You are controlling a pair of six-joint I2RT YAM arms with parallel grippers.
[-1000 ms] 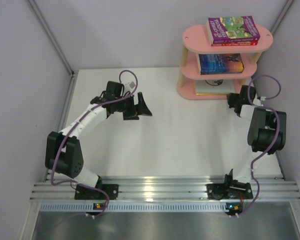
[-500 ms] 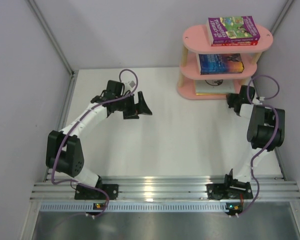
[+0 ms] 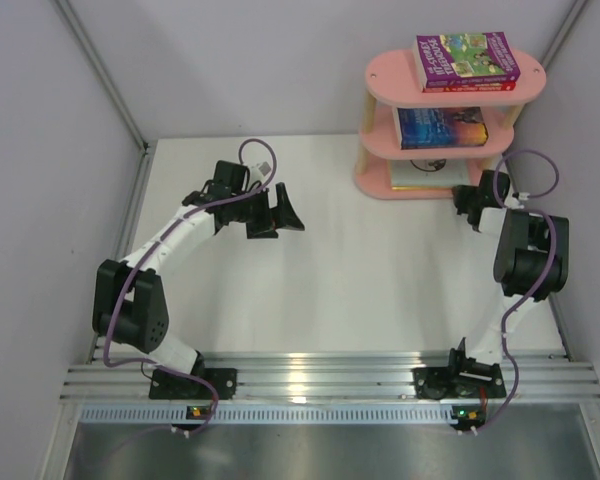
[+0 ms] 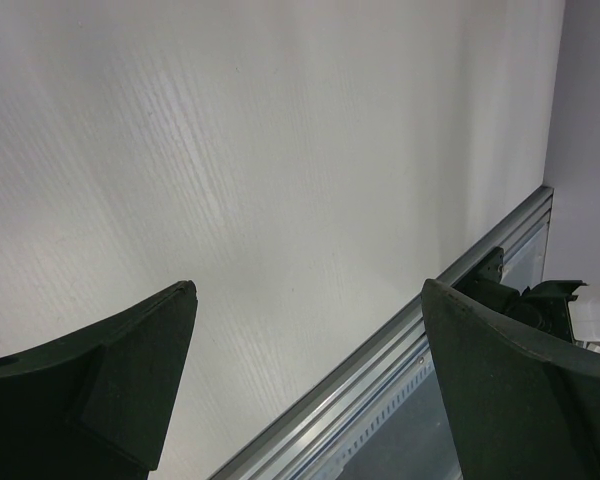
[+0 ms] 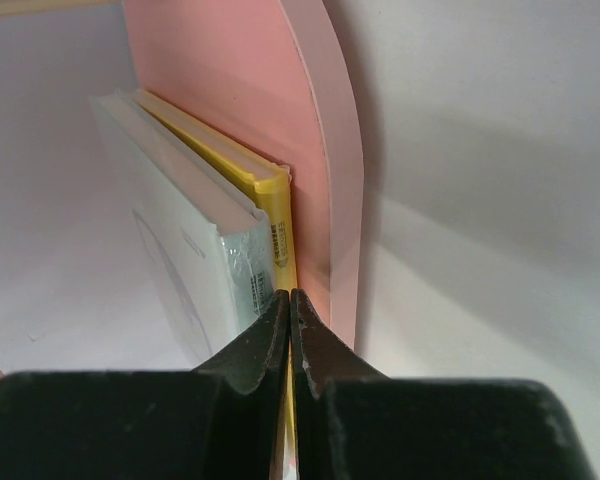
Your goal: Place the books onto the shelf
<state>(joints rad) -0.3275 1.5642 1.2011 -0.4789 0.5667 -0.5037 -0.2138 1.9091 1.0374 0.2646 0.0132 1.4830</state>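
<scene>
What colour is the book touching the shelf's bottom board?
The book is yellow; right wrist view shows it best.

Pretty sure I'm standing in a robotics lab test cell, not anyone's home. A left arm [image 3: 170,240] and a right arm [image 3: 525,260] are sitting bolted to an aluminium rail [image 3: 320,375] along the front of a plain white table [image 3: 360,270], and grey panels [image 3: 40,150] are boxing it all in. The only homey bit is a pink shelf [image 3: 390,80] holding some books [image 3: 465,58].
</scene>
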